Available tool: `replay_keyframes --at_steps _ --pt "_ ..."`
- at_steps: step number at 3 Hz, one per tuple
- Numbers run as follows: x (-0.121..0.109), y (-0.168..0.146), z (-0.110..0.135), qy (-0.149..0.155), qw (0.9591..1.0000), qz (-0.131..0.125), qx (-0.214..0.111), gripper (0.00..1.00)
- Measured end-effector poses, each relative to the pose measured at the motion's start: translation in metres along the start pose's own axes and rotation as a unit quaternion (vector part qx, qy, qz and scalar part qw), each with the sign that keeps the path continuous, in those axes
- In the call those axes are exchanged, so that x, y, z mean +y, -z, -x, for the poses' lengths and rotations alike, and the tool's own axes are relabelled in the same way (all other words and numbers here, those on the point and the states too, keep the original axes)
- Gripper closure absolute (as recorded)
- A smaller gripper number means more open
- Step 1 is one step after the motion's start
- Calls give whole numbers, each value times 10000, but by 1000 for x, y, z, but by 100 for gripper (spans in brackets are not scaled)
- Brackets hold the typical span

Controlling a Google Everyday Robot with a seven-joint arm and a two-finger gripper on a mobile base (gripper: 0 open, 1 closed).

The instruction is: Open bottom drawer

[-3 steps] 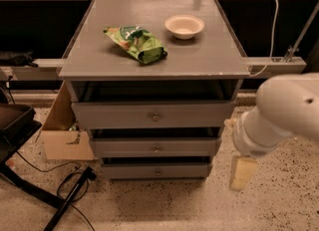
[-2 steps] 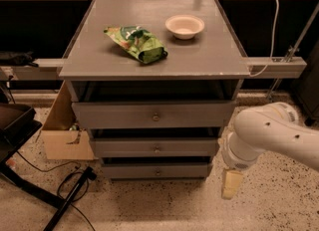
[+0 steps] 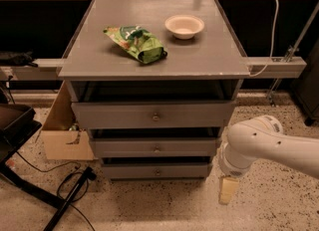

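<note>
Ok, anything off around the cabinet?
Nothing spilled or broken. A cardboard box stands at the cabinet's left side, flap up, with cables loose on the floor beside it. The tool hangs low, right of the bottom drawer, off its knob.

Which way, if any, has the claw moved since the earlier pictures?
Yes. The claw has moved down and left, nearer the right end of the bottom drawer.

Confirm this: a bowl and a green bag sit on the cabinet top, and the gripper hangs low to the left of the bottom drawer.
One detail is wrong. The camera view shows the gripper hanging low to the right of the bottom drawer, not to its left. The bowl and green bag do sit on the cabinet top.
</note>
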State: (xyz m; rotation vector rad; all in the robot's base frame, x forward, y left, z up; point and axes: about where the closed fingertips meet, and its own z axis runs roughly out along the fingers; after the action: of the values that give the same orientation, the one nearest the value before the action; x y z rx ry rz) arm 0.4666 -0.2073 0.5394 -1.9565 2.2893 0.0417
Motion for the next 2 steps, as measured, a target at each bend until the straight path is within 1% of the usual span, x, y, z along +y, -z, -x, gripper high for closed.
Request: replay_keyframes --at_steps 1,2 --pt "-5 -66 28 192 9998 -67 -77 0" --pt "-19 -131 44 100 9993 -192 -291 0"
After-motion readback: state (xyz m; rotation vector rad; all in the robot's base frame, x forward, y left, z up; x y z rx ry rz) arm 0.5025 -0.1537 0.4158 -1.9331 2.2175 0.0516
